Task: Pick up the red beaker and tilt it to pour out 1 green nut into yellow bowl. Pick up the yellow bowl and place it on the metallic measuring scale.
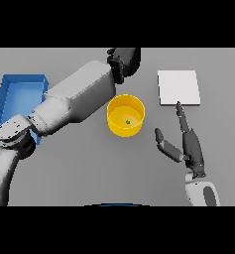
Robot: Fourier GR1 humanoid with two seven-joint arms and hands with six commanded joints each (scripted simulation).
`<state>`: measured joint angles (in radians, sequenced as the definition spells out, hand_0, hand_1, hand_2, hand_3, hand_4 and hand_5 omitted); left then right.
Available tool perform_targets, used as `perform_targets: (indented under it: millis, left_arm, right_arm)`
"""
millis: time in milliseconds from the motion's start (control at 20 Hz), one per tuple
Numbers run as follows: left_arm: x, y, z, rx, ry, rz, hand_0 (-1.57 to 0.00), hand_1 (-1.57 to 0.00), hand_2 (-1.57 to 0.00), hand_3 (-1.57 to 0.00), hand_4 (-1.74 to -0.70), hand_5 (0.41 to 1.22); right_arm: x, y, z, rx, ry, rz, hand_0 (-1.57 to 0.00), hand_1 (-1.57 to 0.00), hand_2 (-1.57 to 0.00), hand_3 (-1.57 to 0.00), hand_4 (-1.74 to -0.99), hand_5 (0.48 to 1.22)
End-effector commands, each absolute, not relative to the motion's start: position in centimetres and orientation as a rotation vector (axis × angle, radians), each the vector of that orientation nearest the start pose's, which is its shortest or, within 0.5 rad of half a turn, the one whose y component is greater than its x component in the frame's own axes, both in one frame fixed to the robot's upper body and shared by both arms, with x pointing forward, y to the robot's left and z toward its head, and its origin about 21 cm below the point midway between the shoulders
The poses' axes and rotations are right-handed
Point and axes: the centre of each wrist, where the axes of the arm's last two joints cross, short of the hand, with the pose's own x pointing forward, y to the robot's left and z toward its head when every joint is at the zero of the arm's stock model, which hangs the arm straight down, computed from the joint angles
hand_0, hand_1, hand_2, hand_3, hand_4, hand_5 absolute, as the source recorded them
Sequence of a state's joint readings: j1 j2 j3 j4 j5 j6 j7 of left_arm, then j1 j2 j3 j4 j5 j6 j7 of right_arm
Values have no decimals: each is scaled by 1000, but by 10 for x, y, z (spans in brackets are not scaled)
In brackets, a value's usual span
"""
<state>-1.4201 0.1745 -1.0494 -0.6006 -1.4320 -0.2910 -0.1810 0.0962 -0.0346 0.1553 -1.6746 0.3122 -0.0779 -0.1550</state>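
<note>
The yellow bowl (125, 115) stands at the table's middle with one green nut (128, 121) lying inside it. My left arm reaches across the table, and its dark left hand (125, 60) sits beyond the bowl at the far edge of the view. No red beaker shows anywhere; it may be hidden by that hand or arm. The scale (178, 88) is a flat pale square plate to the right of the bowl, with nothing on it. My right hand (191, 146) lies open to the right of the bowl, fingers straight, one fingertip reaching the scale's near edge.
A blue tray (10, 94) stands at the far left, partly covered by my left arm.
</note>
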Motion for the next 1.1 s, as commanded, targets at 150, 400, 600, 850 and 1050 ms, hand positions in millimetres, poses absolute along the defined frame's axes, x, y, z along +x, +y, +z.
perform_targets:
  millis: [150, 400, 600, 850, 1050]
  left_arm:
    - [445, 26, 225, -1648, 895, 2511, -1571, -1571, -1571, -1023, -1733, 1221]
    - [473, 82, 280, -1896, 1384, 2645, -1571, -1571, -1571, -1391, -1733, 1221]
    - [487, 152, 295, -2178, 1876, 2616, -1571, -1571, -1571, -1448, -1738, 1221]
    - [488, 252, 271, -2546, 2505, 2302, -1571, -1571, -1571, -1417, -1740, 1221]
    - [477, 304, 237, -2802, 2946, 1896, -1571, -1571, -1571, -1441, -1741, 1221]
  right_arm:
    - [222, -207, 7, -220, -1768, 326, 1, 1, 1, 1, -1028, 680]
    - [226, -206, 7, -217, -1779, 312, 1, 1, 1, 1, -996, 675]
    - [224, -204, 4, -185, -1775, 299, 1, 1, 1, 1, -1006, 669]
    - [231, -199, 5, -168, -1747, 277, 1, 1, 1, 1, -1023, 654]
    - [231, -201, 5, -181, -1752, 301, 1, 1, 1, 1, -1057, 652]
